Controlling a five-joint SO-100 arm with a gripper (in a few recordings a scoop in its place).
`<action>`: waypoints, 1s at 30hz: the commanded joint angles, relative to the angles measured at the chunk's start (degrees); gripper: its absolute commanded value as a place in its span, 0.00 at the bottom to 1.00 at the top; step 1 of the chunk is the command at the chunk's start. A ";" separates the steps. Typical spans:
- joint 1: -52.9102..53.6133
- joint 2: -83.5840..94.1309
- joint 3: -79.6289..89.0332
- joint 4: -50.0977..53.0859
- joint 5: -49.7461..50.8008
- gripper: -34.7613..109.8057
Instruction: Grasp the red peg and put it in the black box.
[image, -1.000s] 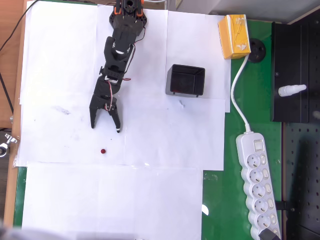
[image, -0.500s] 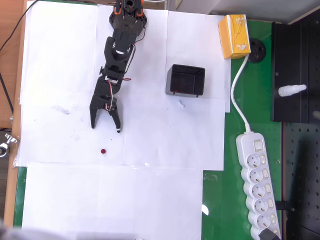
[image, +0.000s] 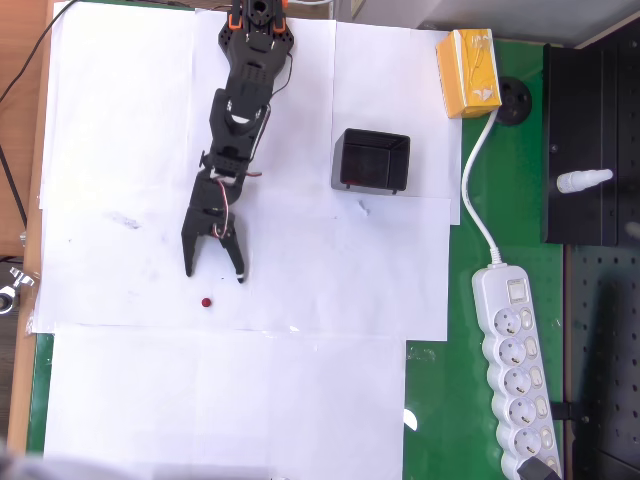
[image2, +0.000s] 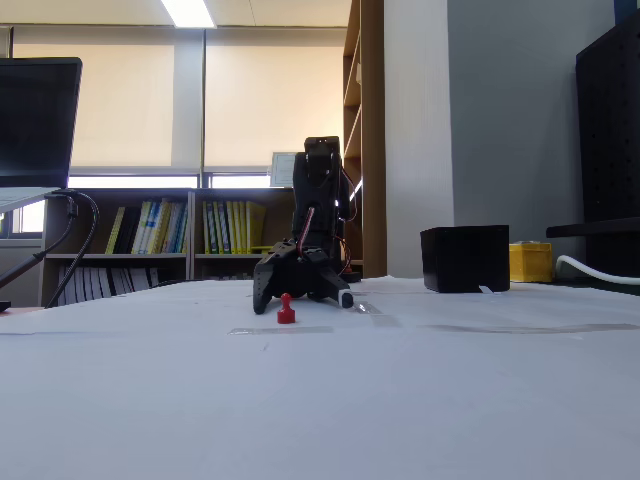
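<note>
**Open gripper poised just short of red peg**

From overhead we saw the black gripper spread wide and holding nothing, its tips pointing at the red peg, which stood upright on the white paper just beyond them. The black box sat well apart to the right, near a yellow carton. In the fixed view, the peg stood before the gripper.

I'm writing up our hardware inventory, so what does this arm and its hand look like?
The arm is black plastic with an orange part at its base and thin red and white wires running by the wrist. Its hand has two black tapered fingers, one with a pale tip.
</note>
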 joint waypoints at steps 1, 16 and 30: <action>-0.62 -0.35 3.78 -0.44 -0.18 0.51; -1.41 -0.09 4.48 0.62 0.26 0.54; -1.32 0.18 4.57 0.09 0.35 0.54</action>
